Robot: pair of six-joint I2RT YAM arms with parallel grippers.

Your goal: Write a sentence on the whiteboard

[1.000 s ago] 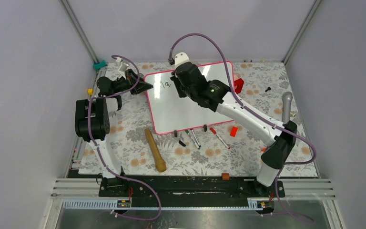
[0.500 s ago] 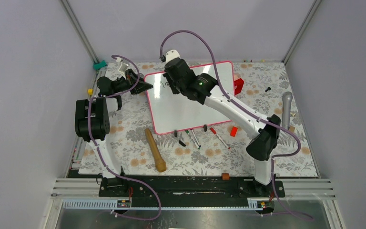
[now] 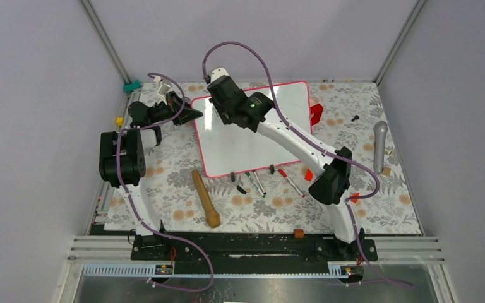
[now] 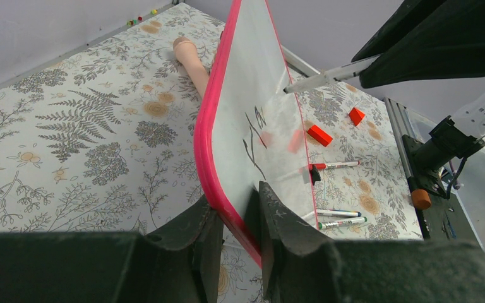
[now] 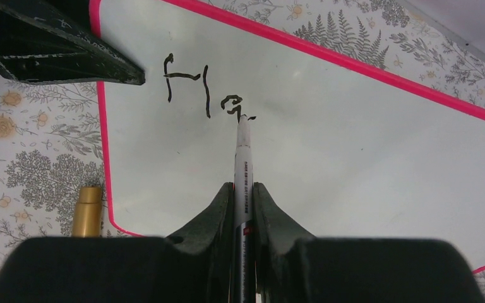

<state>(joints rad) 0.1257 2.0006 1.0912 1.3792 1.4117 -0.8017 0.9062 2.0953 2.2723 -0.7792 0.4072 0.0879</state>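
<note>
Roughly left-right: whiteboard [image 3: 240,151] long axis; marker [image 5: 242,165] tip at sentence [image 5: 206,95].

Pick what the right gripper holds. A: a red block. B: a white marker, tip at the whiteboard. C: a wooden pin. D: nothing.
B: the right gripper is shut on the white marker, its tip just off the whiteboard at the end of the black letters.

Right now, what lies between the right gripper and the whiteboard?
A marker, held in the right gripper, lies in that stretch; its tip hovers just off the last letter of the sentence on the whiteboard. The right wrist view shows it.
</note>
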